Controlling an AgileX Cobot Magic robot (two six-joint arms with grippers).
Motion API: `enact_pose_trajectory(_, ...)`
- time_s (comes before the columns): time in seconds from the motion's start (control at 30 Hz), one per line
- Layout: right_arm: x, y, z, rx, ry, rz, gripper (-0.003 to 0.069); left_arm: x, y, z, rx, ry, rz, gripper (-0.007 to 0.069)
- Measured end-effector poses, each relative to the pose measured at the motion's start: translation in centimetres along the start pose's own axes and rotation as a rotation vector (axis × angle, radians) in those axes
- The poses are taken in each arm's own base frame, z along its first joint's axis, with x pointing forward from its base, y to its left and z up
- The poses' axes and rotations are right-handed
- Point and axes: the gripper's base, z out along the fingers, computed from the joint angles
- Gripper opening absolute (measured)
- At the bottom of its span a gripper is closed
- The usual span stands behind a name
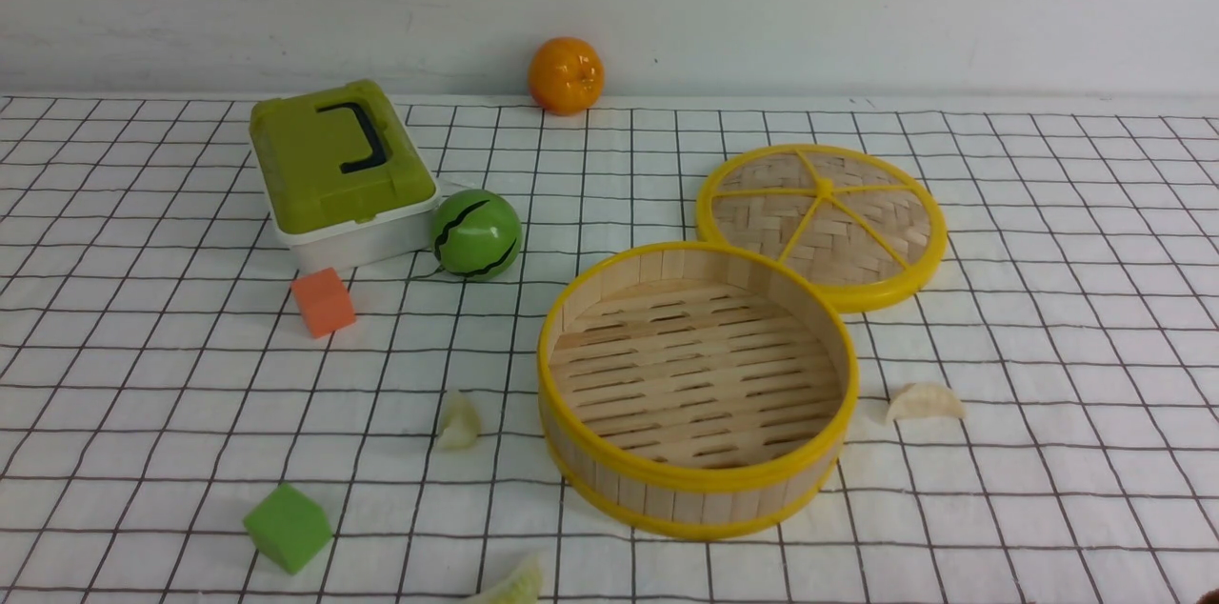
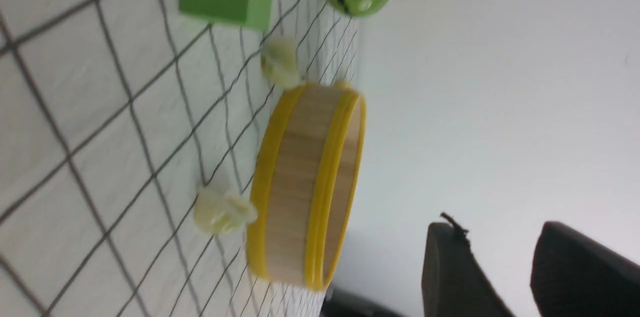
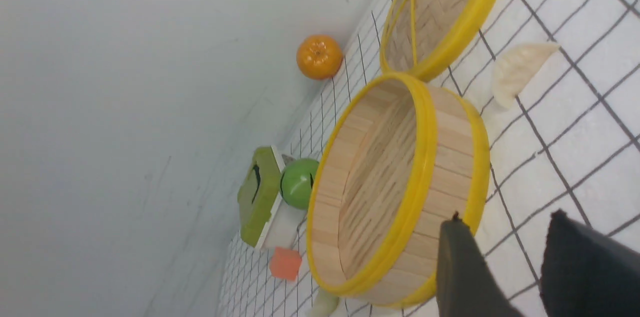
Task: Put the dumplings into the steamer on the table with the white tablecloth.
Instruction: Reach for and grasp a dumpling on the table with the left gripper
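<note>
1. Left claw (image 2: 500, 237): shows only in its own wrist view. Its two dark fingers (image 2: 460, 277) stand apart with plain wall between them and nothing gripped. Their bases are cut off by the frame edge.
2. Right claw (image 3: 507, 229): shows at the bottom of the left wrist view and in its own wrist view. The jaws are parted, checked cloth shows through the gap, and nothing is held. One finger (image 3: 465, 272) overlaps the steamer's wall in that view; I cannot tell whether they touch.
3. Neither arm shows in the front view.
4. Steamer (image 1: 667, 490): upright on the white tablecloth (image 1: 1048, 299), right of the middle of the tabletop (image 1: 143, 394). The near strip of its slatted floor is hidden behind its own wall.
5. Lid (image 1: 824, 223): lies flat behind the steamer, to the right. Its near edge is covered by the steamer's rim, so I cannot tell if they touch.
6. First dumpling (image 1: 458, 421): on the cloth just left of the steamer, apart from it.
7. Second dumpling (image 1: 924, 402): on the cloth just right of the steamer.
8. Third dumpling (image 1: 505, 583): at the near edge, cut off by the frame bottom.
9. The left wrist view is blurred, so the pleats are hard to make out there.
10. Farther out: green cube (image 1: 288, 528) near left, orange cube (image 1: 323, 301) beyond it. A striped green ball (image 1: 476, 234) sits just beside a green-lidded box (image 1: 338, 171). An orange (image 1: 566, 75) is at the back wall.
</note>
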Motion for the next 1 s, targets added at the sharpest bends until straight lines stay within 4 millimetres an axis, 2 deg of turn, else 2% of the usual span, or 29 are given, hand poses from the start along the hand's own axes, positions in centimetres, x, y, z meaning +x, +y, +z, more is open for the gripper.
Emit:
enact_pose_trajectory(0.07, 0.2, 0.0, 0.0, 0.003, 0.018, -0.013, 0.024, 0.4, -0.4, -0.1, 0.003, 0.041, 0.046, 0.0239)
enact_pose_trajectory(0.13, 0.3, 0.5, -0.1, -0.009, 0.044, -0.097, 0.0239, 1.4, -2.6, -0.9, 0.072, 0.103, 0.28, 0.0239)
enact_pose_trajectory(0.2, -0.1, 1.9, -0.5, -0.048, 0.035, -0.202, 0.0226, 2.0, -4.9, -1.8, 0.156, 0.112, 0.507, 0.0239)
enact_pose_trajectory(0.23, -0.2, 2.1, -0.6, -0.053, 0.032, -0.214, 0.0226, 2.1, -5.1, -1.9, 0.163, 0.113, 0.51, 0.0239)
enact_pose_trajectory(0.27, -0.5, 3.0, -0.9, -0.08, 0.017, -0.275, 0.0213, 2.4, -6.3, -2.5, 0.201, 0.109, 0.624, 0.0239)
enact_pose_trajectory(0.37, -1.4, 6.0, -1.7, -0.138, -0.025, -0.439, 0.0139, 3.2, -8.9, -4.0, 0.266, 0.086, 0.894, 0.0217)
enact_pose_trajectory(0.4, -1.9, 7.2, -1.8, -0.138, -0.024, -0.503, 0.0099, 3.3, -9.9, -4.4, 0.249, 0.066, 0.985, 0.0187)
enact_pose_trajectory(0.5, -3.1, 10.3, -1.4, -0.117, 0.013, -0.679, -0.0005, 2.3, -11.0, -4.2, 0.101, 0.0, 1.152, 0.0082)
enact_pose_trajectory(0.57, -3.8, 11.7, -0.7, -0.081, 0.085, -0.764, -0.002, 1.5, -11.5, -4.1, -0.025, -0.03, 1.219, 0.0001)
enact_pose_trajectory(0.6, -4.2, 12.7, -0.4, -0.065, 0.12, -0.814, -0.0021, 1.1, -11.7, -4.1, -0.091, -0.042, 1.246, -0.0013)
enact_pose_trajectory(0.73, -5.2, 14.4, 1.3, 0.01, 0.29, -0.899, -0.0021, -0.2, -12.5, -4.2, -0.308, -0.077, 1.28, -0.0013)
enact_pose_trajectory(0.87, -5.5, 15.1, 3.1, 0.059, 0.465, -0.957, -0.0021, -1.4, -13.3, -3.7, -0.526, -0.051, 1.286, -0.0013)
enact_pose_trajectory(0.9, -5.5, 15.1, 3.1, 0.057, 0.471, -0.96, -0.0021, -1.4, -13.3, -3.7, -0.533, -0.045, 1.282, -0.0013)
enact_pose_trajectory(1.0, -4.7, 15.2, 3.9, 0.03, 0.592, -0.992, -0.0018, -1.5, -13.9, -2.5, -0.654, 0.098, 1.253, -0.0013)
